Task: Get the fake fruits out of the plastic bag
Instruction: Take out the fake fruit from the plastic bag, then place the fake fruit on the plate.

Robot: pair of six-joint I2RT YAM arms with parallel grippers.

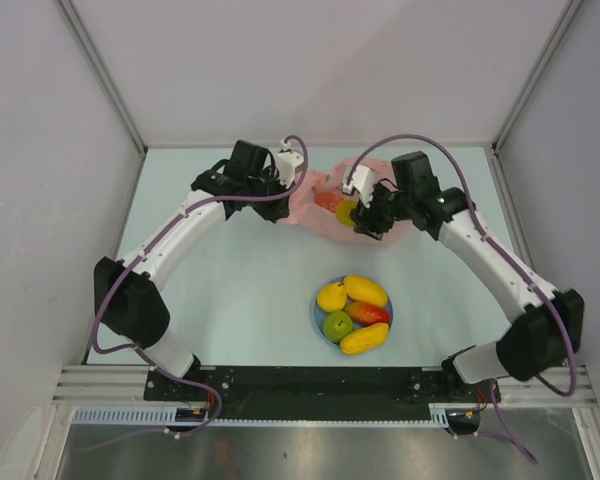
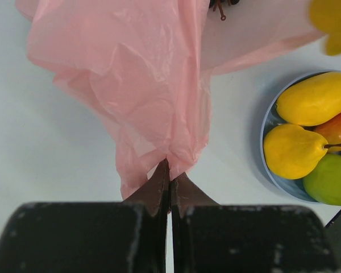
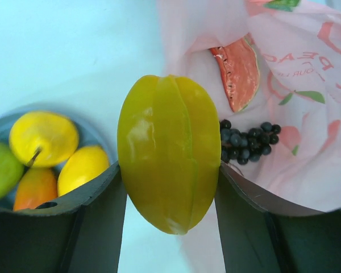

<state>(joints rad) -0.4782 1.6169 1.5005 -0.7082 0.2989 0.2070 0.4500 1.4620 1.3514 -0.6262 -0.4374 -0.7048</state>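
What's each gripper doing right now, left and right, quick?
Left gripper: shut on a fold of the thin translucent pink plastic bag.
Right gripper: closed on the glossy yellow-green ridged plastic star fruit, holding it.

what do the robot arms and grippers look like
The left arm and right arm are white tubes with bulky black joints; a purple cable loops along each. The left gripper and right gripper have broad black fingers tapering to thin tips.
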